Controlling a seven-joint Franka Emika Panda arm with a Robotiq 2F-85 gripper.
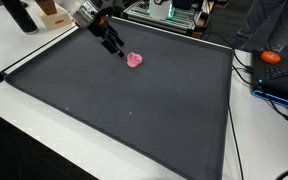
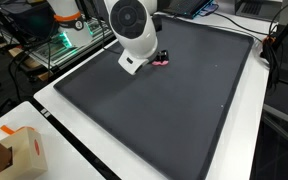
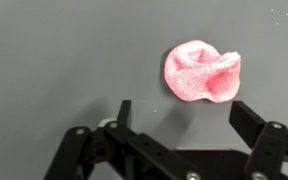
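The pincer (image 1: 120, 53) hangs with its two fingers (image 3: 124, 112) wide apart and holds nothing. A crumpled pink cloth (image 1: 135, 60) lies just beside it on the black mat (image 1: 124, 110) that covers the counter (image 1: 14, 47), near the mat's far edge in an exterior view. In the wrist view the cloth sits just past the fingertips.

pink lump (image 2: 165, 62) in full view, fingers (image 3: 246, 118) cut off below

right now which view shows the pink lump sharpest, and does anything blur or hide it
Wrist view: lump crisp, evenly lit; open tool dark. In an exterior view the lump is tiny, slightly soft. In an exterior view the arm hides most of it.
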